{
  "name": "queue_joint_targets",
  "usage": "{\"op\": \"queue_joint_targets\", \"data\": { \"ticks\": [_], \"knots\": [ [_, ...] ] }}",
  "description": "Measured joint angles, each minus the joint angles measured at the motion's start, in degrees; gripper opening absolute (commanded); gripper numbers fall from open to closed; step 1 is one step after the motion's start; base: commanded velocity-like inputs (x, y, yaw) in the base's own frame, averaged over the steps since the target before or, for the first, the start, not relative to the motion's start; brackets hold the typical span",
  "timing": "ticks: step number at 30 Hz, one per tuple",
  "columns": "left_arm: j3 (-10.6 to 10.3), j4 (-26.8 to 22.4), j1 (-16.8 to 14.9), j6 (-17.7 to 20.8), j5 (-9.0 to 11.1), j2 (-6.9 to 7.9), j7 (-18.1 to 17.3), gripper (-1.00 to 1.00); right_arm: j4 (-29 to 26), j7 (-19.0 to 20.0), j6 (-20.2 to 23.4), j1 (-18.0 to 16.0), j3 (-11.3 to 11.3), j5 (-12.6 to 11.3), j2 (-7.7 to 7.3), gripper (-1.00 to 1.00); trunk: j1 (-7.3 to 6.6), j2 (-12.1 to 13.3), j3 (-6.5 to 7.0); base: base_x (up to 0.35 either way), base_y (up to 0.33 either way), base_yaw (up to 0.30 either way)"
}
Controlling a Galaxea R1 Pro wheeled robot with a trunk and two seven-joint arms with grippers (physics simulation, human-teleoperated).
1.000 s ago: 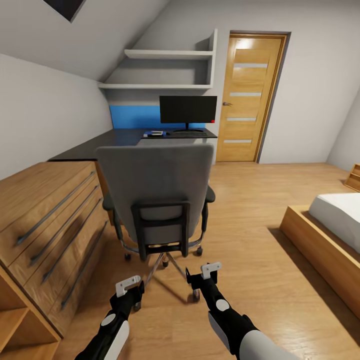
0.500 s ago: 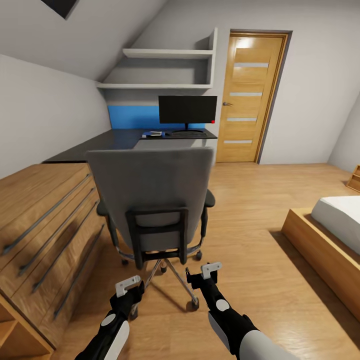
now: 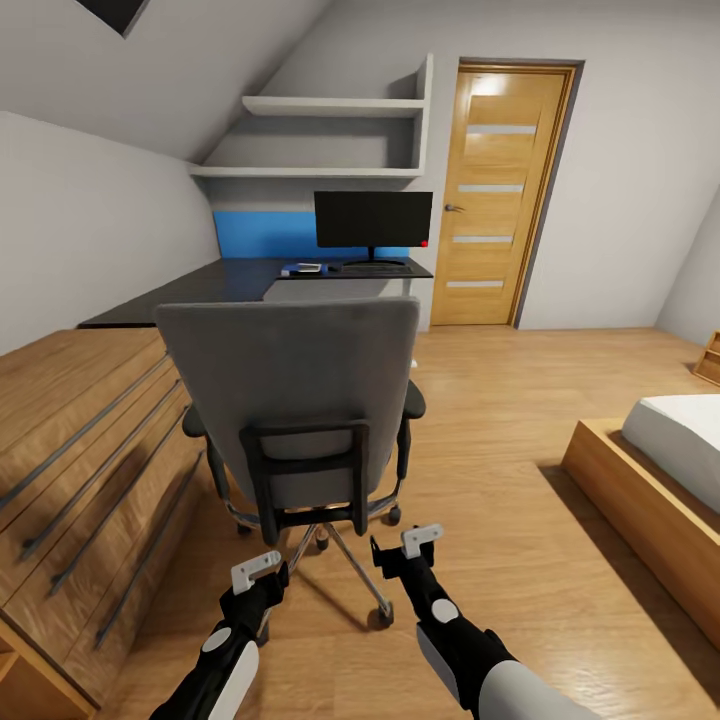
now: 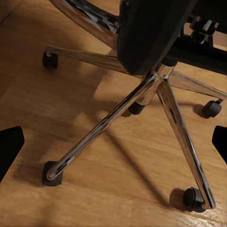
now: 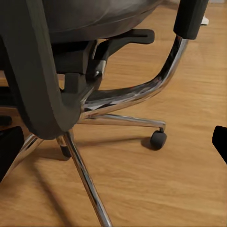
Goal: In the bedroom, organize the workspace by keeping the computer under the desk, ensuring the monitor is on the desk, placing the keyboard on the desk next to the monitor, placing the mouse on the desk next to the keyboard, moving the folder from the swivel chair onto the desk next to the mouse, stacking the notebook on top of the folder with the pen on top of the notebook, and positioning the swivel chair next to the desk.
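Swivel chair [image 3: 300,400] short of the desk [image 3: 230,285], seat hidden by its back; monitor [image 3: 373,220], keyboard [image 3: 372,267] already on desk; both grippers, left [image 3: 262,572] and right [image 3: 408,546], fingers apart, empty, behind chair; remaining placements unverifiable.

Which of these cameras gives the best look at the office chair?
The head view: it shows the whole swivel chair from behind, backrest to castors. The left wrist view catches just its chrome star base and castors from close up; the right wrist view shows the seat underside, an armrest support and one castor.
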Motion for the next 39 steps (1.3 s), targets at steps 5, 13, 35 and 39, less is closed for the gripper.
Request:
{"op": "queue_joint_targets", "data": {
  "ticks": [5,13,35,39],
  "knots": [
    [0.0,0.0,0.0,0.0,0.0,0.00,0.0,1.00,0.2,1.1,0.1,0.1,3.6,0.1,0.00,1.00,0.00,0.0,0.00,0.000,0.000,0.000],
    [0.0,0.0,0.0,0.0,0.0,0.00,0.0,1.00,-0.1,1.4,0.1,0.1,6.2,0.0,0.00,1.00,0.00,0.0,0.00,0.000,0.000,0.000],
    [0.0,0.0,0.0,0.0,0.0,0.00,0.0,1.00,-3.1,1.3,0.0,0.1,6.3,-0.2,0.00,1.00,0.00,0.0,0.00,0.029,0.050,0.000],
    [0.0,0.0,0.0,0.0,0.0,0.00,0.0,1.00,-3.1,1.3,0.0,0.1,6.3,-0.2,0.00,1.00,-0.02,0.0,0.00,0.132,0.002,0.000]
  ]
}}
